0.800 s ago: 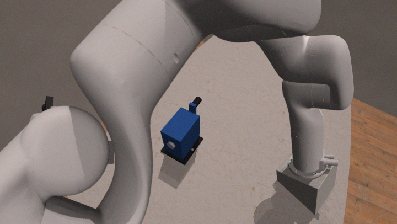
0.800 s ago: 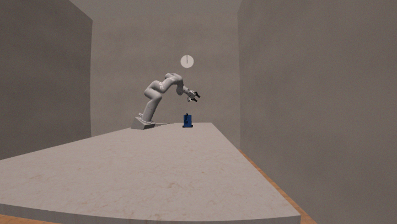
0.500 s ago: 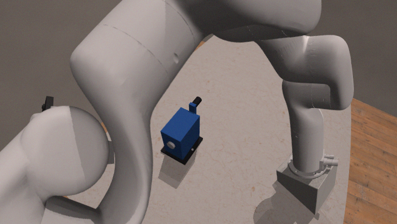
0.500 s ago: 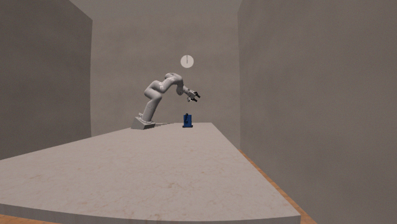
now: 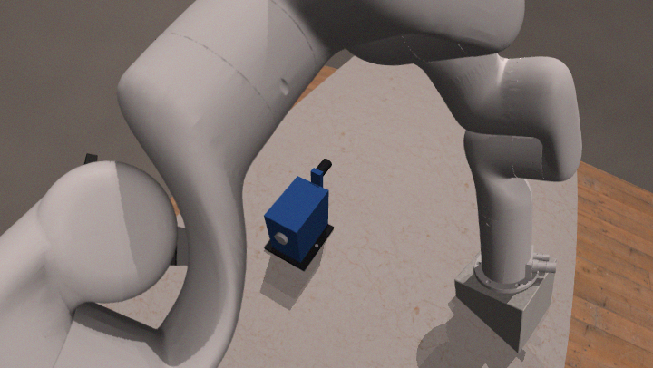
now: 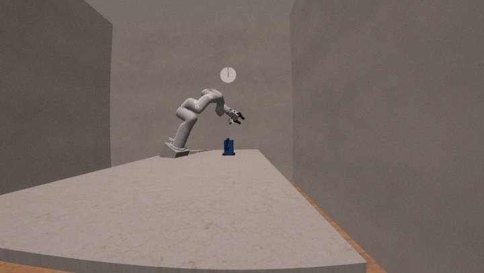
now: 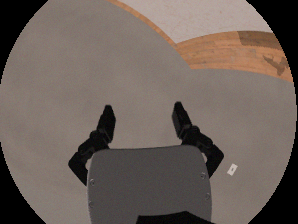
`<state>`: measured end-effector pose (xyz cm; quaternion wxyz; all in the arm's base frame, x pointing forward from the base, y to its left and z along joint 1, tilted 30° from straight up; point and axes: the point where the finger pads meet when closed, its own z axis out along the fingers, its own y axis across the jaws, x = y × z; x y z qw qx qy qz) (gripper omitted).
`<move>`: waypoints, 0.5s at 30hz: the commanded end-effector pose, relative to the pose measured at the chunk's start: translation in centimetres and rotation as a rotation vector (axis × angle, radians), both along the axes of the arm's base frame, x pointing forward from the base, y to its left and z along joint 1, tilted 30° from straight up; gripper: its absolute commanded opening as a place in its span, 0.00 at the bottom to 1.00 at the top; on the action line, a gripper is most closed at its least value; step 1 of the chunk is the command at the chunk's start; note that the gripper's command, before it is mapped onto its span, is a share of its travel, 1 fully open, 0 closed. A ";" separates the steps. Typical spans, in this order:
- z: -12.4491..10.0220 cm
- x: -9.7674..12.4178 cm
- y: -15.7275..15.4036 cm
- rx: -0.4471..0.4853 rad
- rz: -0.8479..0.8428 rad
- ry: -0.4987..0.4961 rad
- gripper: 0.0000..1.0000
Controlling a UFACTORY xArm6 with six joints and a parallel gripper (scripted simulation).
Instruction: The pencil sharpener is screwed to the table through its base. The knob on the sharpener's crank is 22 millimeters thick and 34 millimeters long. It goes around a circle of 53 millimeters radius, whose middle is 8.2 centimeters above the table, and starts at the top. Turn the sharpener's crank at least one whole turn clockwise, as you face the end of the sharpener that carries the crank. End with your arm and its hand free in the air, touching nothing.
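The blue pencil sharpener [image 5: 297,222] stands on its black base plate [image 5: 299,254] on the table. Its blue crank arm [image 5: 316,177] points up, with the black knob [image 5: 324,166] at the top. The sharpener also shows small and far in the exterior view [image 6: 228,146]. My gripper [image 6: 239,118] is open and empty, held in the air above and to the right of the sharpener, well apart from the knob. In the wrist view the two black fingers stand wide apart against the grey wall; the sharpener is not in that view.
The arm's base [image 5: 505,292] is bolted to the table to the right of the sharpener. Large arm links [image 5: 205,137] fill the near left of the top view. The table edge and wooden floor [image 5: 612,256] lie at the right. Walls stand close behind.
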<state>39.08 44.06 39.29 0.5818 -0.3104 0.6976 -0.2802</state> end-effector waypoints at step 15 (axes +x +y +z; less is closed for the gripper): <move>-0.3 4.5 -13.5 0.361 -0.307 0.170 1.00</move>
